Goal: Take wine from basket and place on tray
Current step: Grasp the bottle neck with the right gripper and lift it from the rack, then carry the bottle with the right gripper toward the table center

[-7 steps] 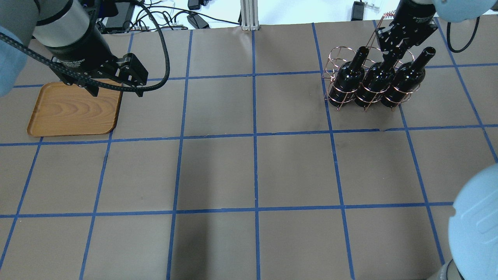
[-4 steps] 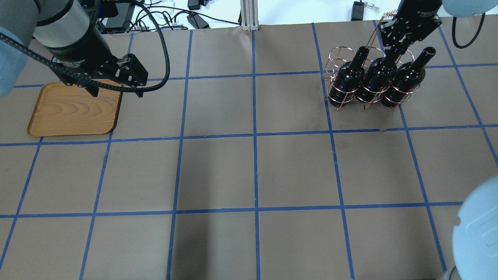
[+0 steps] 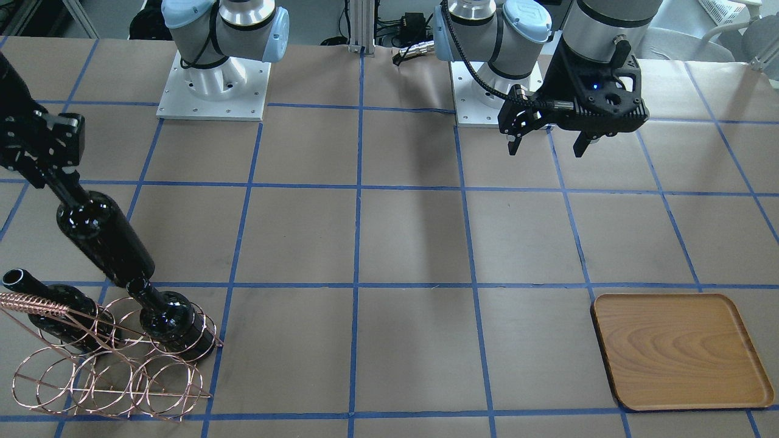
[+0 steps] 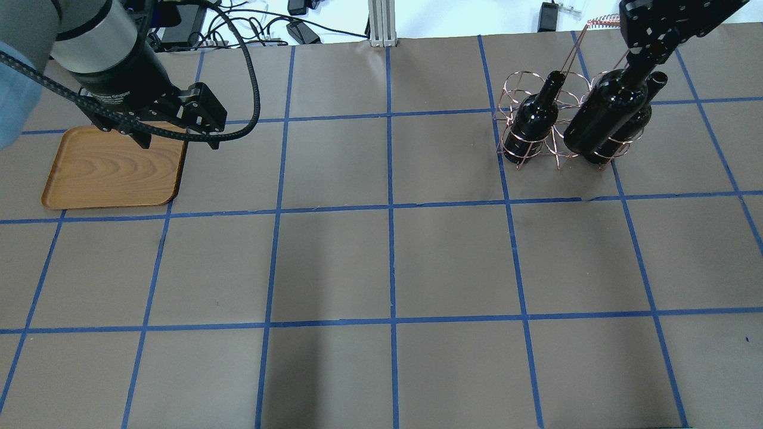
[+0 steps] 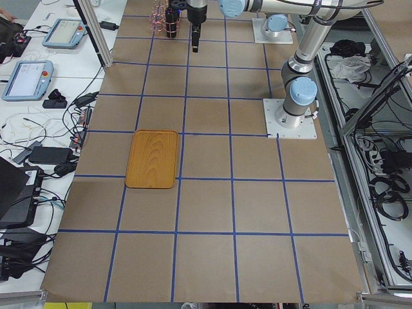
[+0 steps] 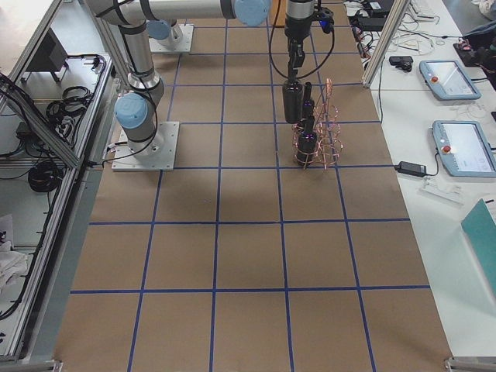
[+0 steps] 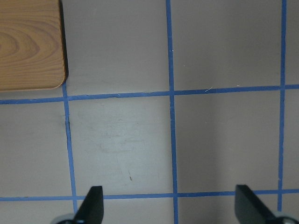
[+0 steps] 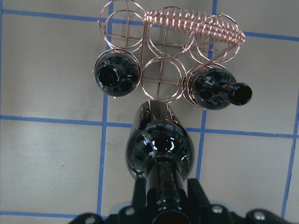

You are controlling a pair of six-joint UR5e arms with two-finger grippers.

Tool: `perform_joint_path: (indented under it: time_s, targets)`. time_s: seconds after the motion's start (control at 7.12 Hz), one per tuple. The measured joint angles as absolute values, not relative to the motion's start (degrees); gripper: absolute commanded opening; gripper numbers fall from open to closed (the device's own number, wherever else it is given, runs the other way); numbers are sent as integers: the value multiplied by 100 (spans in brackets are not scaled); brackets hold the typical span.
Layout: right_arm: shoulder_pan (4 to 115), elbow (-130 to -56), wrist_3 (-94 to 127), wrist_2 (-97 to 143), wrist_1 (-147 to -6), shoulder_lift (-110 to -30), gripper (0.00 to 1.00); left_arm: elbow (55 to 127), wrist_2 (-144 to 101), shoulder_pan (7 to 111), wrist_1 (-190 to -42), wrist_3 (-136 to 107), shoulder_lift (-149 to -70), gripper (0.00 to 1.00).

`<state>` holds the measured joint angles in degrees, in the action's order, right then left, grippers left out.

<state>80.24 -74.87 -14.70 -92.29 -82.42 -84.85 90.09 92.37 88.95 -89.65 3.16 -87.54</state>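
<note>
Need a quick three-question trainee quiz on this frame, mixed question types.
1. True or false: the tray holds a bottle.
2. How many bottles stand in the basket?
3. The right pincer is: A) open over the table, B) shut on the neck of the lifted wine, C) out of view.

Key: 1 false; 2 two; 3 B.

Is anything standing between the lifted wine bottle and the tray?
Nothing visible lies between the wine and the tray; only the left gripper hovers, jaws open, beside the tray.
</note>
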Motion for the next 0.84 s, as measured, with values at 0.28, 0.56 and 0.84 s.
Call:
perform_joint_path:
  time_s: [0.28, 0.56, 0.84]
  targets:
    - [8169, -7662, -980, -9150, -7585, -8758, 7, 9013, 9243, 8895, -8965, 319, -8754, 100]
    - [8667, -7948, -69, -9015, -7765, -8675, 6, 9011, 9242, 8895, -8959, 324, -8754, 100]
    - [9575, -8045, 1264, -8868, -8221, -8351, 5, 9017, 9240, 8895, -8957, 325, -8759, 100]
